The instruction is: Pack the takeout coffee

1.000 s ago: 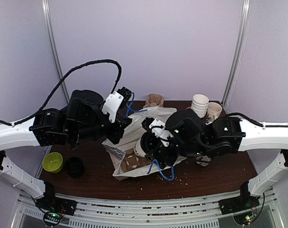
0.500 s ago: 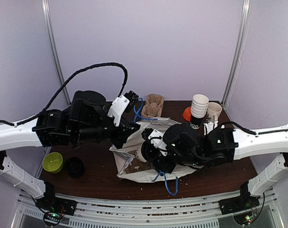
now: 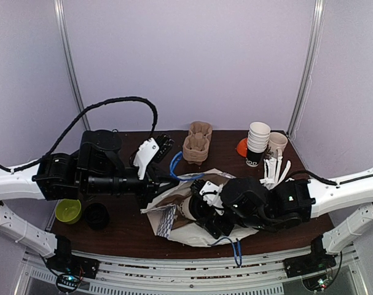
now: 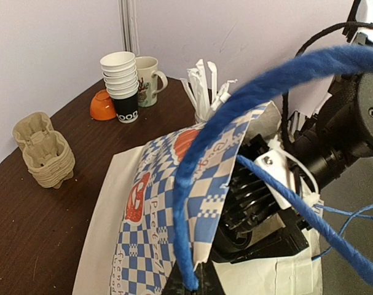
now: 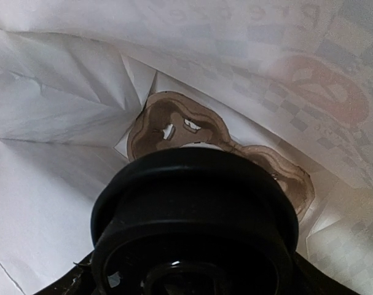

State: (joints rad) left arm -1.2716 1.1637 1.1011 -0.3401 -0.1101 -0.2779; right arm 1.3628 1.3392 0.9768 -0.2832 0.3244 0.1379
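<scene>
Dark wooden counter (image 3: 121, 232) bearing a blue-and-white checked paper bag (image 4: 143, 209) that stands upright, mouth open upward. At the mouth, the left gripper (image 4: 189, 284) has its jaws pressed together, pinching the bag's rim where the blue cord handle (image 4: 184, 196) meets it. The right gripper (image 3: 193, 212) reaches inside the bag, jaws set wide around the cup (image 5: 195, 203), whose dark round lid fills the right wrist view. The brown pulp carrier tray (image 5: 150, 126) sits at the bag's bottom, just below the cup; whether they touch cannot be told. Behind the bag: spare pulp trays (image 3: 196, 142), stacked paper cups (image 3: 258, 138), wrapped straws (image 3: 275, 171).
</scene>
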